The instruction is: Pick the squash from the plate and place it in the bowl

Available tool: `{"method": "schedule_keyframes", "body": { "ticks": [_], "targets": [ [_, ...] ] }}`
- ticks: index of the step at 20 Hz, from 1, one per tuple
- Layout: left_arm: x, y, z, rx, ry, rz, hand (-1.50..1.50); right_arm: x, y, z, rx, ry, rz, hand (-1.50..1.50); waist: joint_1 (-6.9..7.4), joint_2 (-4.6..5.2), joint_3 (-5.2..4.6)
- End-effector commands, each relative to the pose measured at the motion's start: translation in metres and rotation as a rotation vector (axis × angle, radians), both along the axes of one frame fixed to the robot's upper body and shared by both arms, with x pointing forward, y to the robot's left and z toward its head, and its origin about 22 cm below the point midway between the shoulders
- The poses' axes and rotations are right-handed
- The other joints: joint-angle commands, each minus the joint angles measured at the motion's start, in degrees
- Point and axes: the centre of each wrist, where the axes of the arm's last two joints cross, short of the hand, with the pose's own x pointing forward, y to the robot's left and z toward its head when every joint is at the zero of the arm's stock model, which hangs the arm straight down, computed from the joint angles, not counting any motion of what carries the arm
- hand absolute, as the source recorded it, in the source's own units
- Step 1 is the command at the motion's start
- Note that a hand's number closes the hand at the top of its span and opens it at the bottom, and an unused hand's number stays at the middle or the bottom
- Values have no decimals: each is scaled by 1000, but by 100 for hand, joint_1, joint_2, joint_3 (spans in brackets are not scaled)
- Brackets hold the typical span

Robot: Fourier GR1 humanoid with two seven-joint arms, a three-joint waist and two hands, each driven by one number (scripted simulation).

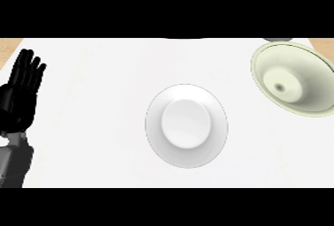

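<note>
- The white plate (187,126) lies near the middle of the white counter (98,66); it looks taller than wide, with a raised rim and a smooth oval well.
- Nothing shows on the plate: its well is bare white, and no squash can be seen on it or anywhere else in the head view.
- The bowl (295,78) sits up and to the right of the plate, well apart from it, close to the counter's far right corner. It is pale cream-green, tilted so its inside faces the view, with a small round mark deep in its centre. Nothing shows inside it either.
- A small grey shape touches the bowl's upper rim at the very top of the scene; what it is cannot be told.
- The left hand (20,90) stands far to the left of the plate, at the counter's left edge, black, with its fingers straight and pointing up, held together. It holds nothing and touches neither plate nor bowl. Its grey forearm comes in from the lower left corner.
- The right hand does not show in the head view.
- A strip of light wood shows beyond the counter at the upper left and upper right corners.
</note>
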Motion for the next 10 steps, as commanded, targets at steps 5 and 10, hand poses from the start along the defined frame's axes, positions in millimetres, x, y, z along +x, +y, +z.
{"method": "schedule_keyframes", "body": {
  "ticks": [5, 10],
  "targets": [
    [6, 11, -2, 3, 4, -4, 0, 59, 52, -51, 13, 103, 33, 150, 2, 8, 3],
    [0, 8, 9, 11, -18, 3, 0, 91, 68, -93, -43, 134, 2, 150, 43, 20, 8]
  ]
}}
